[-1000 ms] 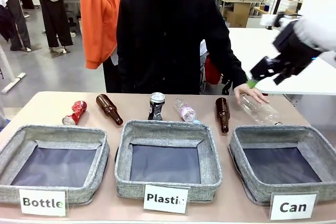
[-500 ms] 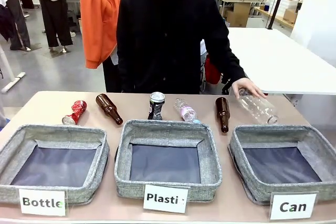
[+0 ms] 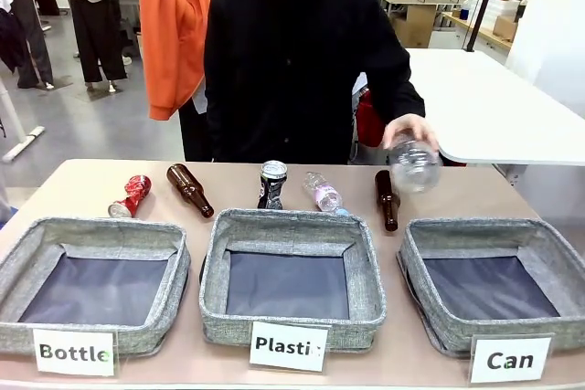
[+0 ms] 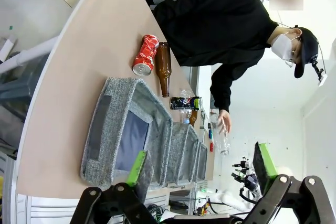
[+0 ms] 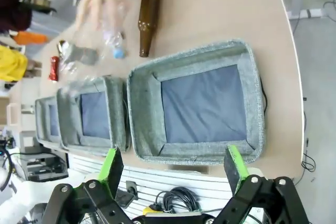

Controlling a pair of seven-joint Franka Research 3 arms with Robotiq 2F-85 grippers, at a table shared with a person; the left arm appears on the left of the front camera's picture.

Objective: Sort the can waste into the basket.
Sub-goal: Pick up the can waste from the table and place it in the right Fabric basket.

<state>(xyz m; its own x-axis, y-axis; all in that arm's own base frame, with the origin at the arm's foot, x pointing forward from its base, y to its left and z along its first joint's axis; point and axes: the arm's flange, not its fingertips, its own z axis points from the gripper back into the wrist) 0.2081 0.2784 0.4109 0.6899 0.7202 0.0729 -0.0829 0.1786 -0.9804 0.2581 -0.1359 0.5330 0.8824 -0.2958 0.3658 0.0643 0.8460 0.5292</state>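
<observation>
Count on the table (image 3: 82,175): three grey felt baskets, two cans, two brown glass bottles, two clear plastic bottles.

Baskets are sitting in a row along the near edge. Going from the robot's left they are the Bottle basket (image 3: 91,226), the Plastic basket (image 3: 288,218) and the Can basket (image 3: 475,229), which is at the robot's right end.

Cans, both lying outside the Can basket and well apart from it:
- The crushed red-and-white can (image 3: 131,195) is lying on its side behind the Bottle basket.
- The black-and-blue can (image 3: 271,184) is standing behind the Plastic basket, silver top up.

Glass: the first brown bottle (image 3: 190,190) is lying between the two cans. The second brown bottle (image 3: 388,198) is lying behind the gap between the Plastic and Can baskets.

Plastic: one clear bottle (image 3: 322,192) is lying just beside the black-and-blue can. The other clear bottle (image 3: 416,166) is being held off the table by the person's hand (image 3: 409,127), above the second brown bottle.

The left gripper (image 4: 202,163) is hanging above the table with its jaws spread wide and nothing between them. The right gripper (image 5: 173,164) is the same, wide apart and gripping nothing, looking down on the Can basket.
</observation>
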